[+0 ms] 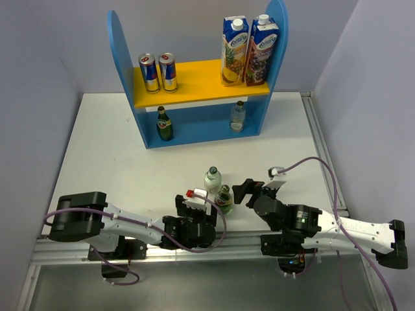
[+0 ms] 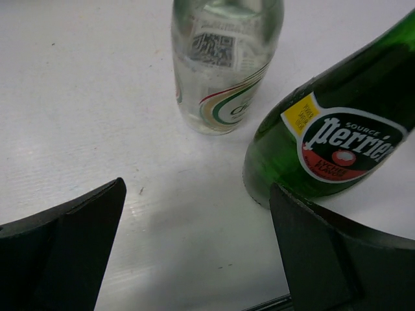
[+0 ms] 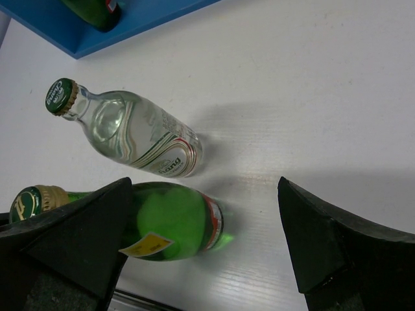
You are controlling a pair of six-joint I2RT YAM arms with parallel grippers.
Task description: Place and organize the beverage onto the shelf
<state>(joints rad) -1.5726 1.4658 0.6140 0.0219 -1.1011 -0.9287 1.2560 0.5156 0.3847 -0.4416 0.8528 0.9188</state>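
The shelf (image 1: 123, 71) stands at the back with two blue-and-silver cans (image 1: 158, 72) on its yellow upper board. On its lower level are a green bottle (image 1: 165, 124) and a clear bottle (image 1: 238, 116). On the table near the arms stand another clear bottle (image 1: 213, 178) (image 2: 224, 65) (image 3: 130, 133) and another green bottle (image 1: 224, 198) (image 2: 324, 142) (image 3: 175, 223). My left gripper (image 1: 194, 206) (image 2: 198, 188) is open and low, both bottles just ahead of it. My right gripper (image 1: 251, 189) (image 3: 204, 184) is open, with the green bottle by its left finger (image 3: 78, 240).
Two juice cartons (image 1: 248, 50) stand on the right of the shelf's upper board. A metal rail (image 1: 194, 246) runs along the table's near edge. Grey walls close in both sides of the white table (image 1: 104, 149).
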